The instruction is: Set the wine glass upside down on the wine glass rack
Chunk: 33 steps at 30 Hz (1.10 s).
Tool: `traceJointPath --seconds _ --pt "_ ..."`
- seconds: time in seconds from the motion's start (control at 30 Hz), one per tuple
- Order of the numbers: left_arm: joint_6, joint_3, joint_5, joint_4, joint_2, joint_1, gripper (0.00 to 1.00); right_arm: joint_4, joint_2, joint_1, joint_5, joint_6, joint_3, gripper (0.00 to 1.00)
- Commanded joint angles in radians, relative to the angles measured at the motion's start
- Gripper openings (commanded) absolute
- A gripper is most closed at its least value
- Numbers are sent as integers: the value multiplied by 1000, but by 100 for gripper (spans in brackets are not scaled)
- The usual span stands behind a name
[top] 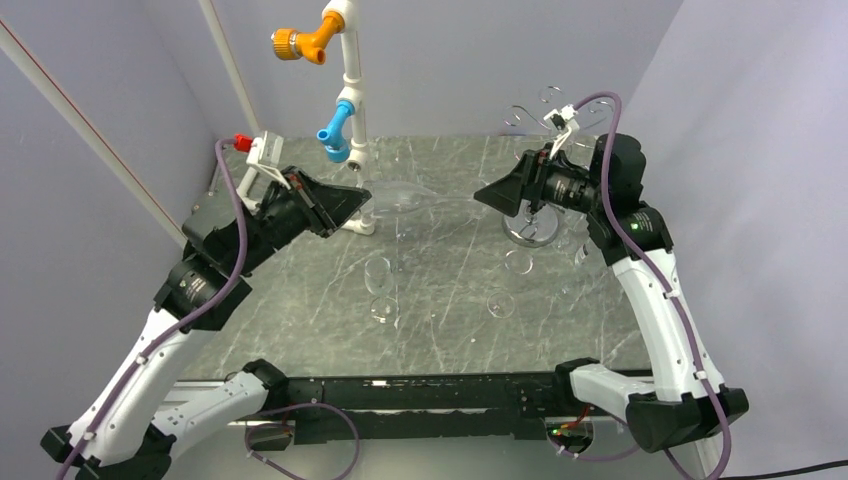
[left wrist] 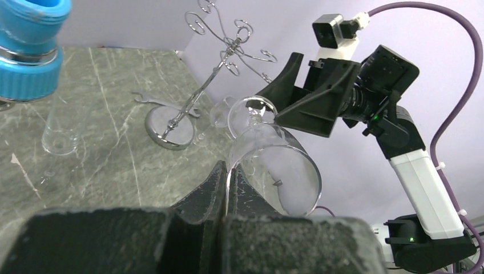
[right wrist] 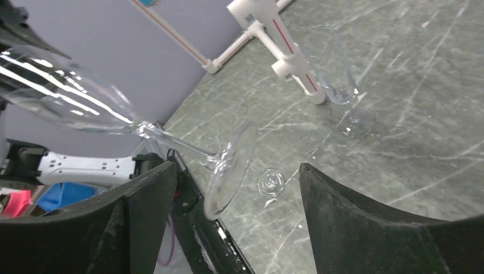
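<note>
Two grippers, one level glass

Open grey marble-patterned tabletop (top: 300, 300) lies beneath the arms, and several other clear glasses (top: 378, 278) sit near its middle. The left gripper (left wrist: 224, 182) is pinched on the bowl rim of the clear stemmed wine glass (top: 400, 197), which hangs sideways in the air, empty, its foot toward the right gripper (right wrist: 235, 171). That gripper's fingers stand spread on either side of the foot, not touching it. The chrome wire wine glass rack (top: 530, 236) stands beside the right arm, toward the back right corner.
</note>
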<state>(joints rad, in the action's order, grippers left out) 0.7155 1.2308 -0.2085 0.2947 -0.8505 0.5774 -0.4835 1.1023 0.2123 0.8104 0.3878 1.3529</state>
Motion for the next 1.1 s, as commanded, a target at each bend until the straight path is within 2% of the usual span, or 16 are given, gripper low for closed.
traceJointPath --seconds 0.0,0.13,0.33,0.4,0.5,0.63,0.73,0.93,1.07 --pt "2 19 58 -127 -9 41 0 -17 6 4 -83 23 37 71" --pt "2 13 78 -136 -17 53 0 21 10 3 -43 60 28 36" --pt "5 0 106 -140 -13 56 0 50 19 4 -10 60 50 0" --pt "16 -10 107 -150 -10 55 2 48 17 4 -24 43 68 0" --pt "37 -26 95 -163 0 56 28 31 16 1 -53 -20 108 0" --pt "40 -35 106 -114 34 55 76 -24 14 -16 -99 -188 177 0" --pt "17 -22 191 28 82 55 97 -100 8 -36 -152 -389 233 0" --pt "-20 -36 430 264 220 55 99 -135 -32 -39 -319 -906 242 0" --pt "-27 -35 473 352 244 56 99 -133 -20 -40 -371 -1152 239 0"
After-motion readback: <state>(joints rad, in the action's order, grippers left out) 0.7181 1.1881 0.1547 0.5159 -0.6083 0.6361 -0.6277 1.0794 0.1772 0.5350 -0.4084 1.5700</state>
